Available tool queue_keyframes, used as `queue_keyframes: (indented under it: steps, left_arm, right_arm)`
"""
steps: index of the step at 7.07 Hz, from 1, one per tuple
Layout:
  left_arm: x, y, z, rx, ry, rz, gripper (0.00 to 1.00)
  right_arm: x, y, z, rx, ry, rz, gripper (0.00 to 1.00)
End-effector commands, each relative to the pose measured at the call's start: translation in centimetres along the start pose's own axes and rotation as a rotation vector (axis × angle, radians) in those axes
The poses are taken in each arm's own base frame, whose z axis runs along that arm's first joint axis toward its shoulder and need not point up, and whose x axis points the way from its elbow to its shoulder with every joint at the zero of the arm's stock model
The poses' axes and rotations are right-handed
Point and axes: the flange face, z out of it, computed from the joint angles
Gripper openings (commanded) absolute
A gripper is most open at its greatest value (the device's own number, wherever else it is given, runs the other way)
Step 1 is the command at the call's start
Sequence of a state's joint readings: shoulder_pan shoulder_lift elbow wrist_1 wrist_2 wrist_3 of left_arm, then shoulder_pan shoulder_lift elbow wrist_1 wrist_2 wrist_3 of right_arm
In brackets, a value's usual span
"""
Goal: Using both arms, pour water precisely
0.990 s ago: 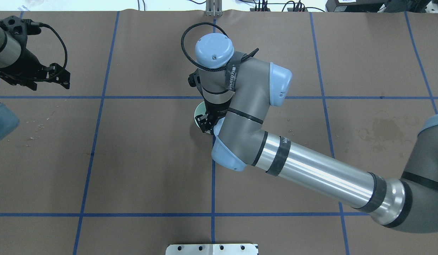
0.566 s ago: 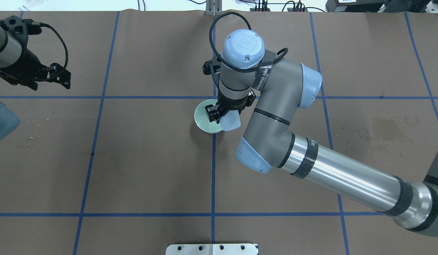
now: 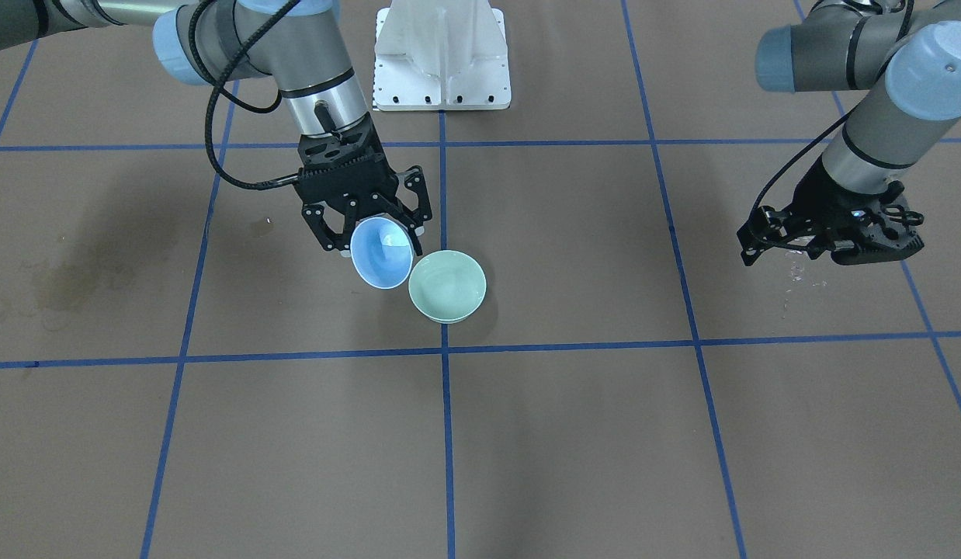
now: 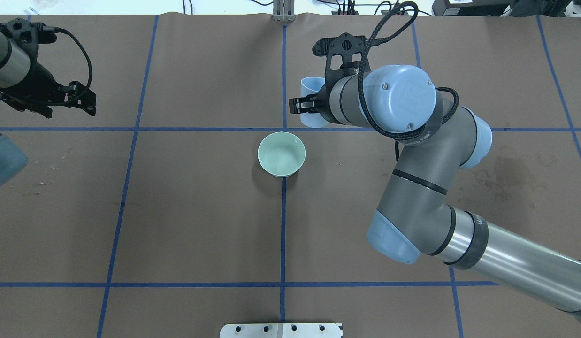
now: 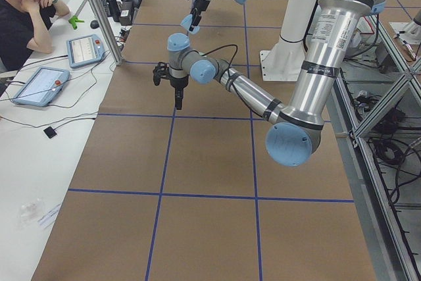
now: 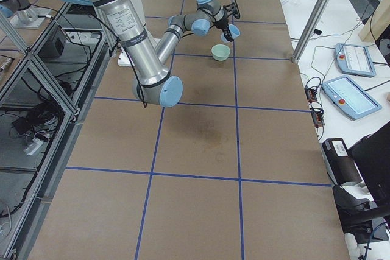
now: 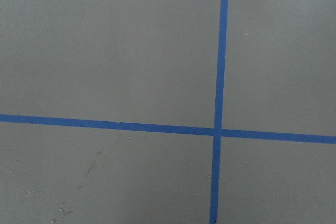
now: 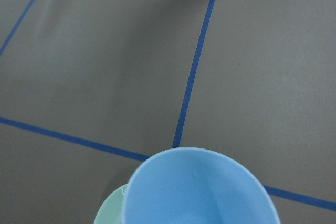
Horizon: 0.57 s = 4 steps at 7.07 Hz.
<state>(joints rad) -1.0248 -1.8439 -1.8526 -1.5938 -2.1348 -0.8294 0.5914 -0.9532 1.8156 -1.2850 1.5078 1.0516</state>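
Note:
My right gripper (image 3: 376,233) is closed around the sides of a light blue cup (image 3: 381,253), holding it in the air tipped on its side with the mouth facing away from the robot. A white glint shows inside it; I cannot tell whether water is there. A pale green bowl (image 3: 447,286) stands upright on the table just beside and below it. Overhead, the blue cup (image 4: 312,110) shows beyond the green bowl (image 4: 281,154). The right wrist view has the blue cup (image 8: 199,190) over the green rim (image 8: 109,212). My left gripper (image 3: 826,241) hangs far off, holding nothing; its jaws are unclear.
Brown paper with a blue tape grid (image 4: 283,234) covers the table. Small droplets (image 3: 799,273) lie under the left gripper. A dried stain (image 4: 506,172) marks the right side. The white pedestal (image 3: 442,54) stands at the robot's edge. A person (image 5: 23,4) sits at the side desk.
The right arm has swung away from above the green bowl, carrying the blue cup toward the far side and to the right. The green bowl now shows whole. The left arm barely moved.

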Motion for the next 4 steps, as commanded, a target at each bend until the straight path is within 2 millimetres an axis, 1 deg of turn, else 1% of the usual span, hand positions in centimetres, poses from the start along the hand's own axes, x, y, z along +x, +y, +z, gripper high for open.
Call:
queue_keyframes:
  steps: [1, 2, 3, 4]
  left_arm:
    - [-0.3, 0.1, 0.2, -0.004, -0.003, -0.005, 1.00]
    - [-0.3, 0.1, 0.2, -0.004, -0.003, -0.005, 1.00]
    - [-0.3, 0.1, 0.2, -0.005, -0.004, -0.007, 1.00]
    - [-0.4, 0.2, 0.2, -0.005, -0.004, -0.009, 1.00]
  right_arm:
    - [3.6, 1.2, -1.8, 0.189, 0.093, 0.067, 0.00]
    - [8.4, 2.5, -1.2, 0.293, 0.214, 0.111, 0.00]
    - [13.0, 4.2, -1.6, 0.342, 0.297, 0.134, 0.00]
    - [17.9, 6.4, -1.7, 0.419, 0.404, 0.107, 0.00]
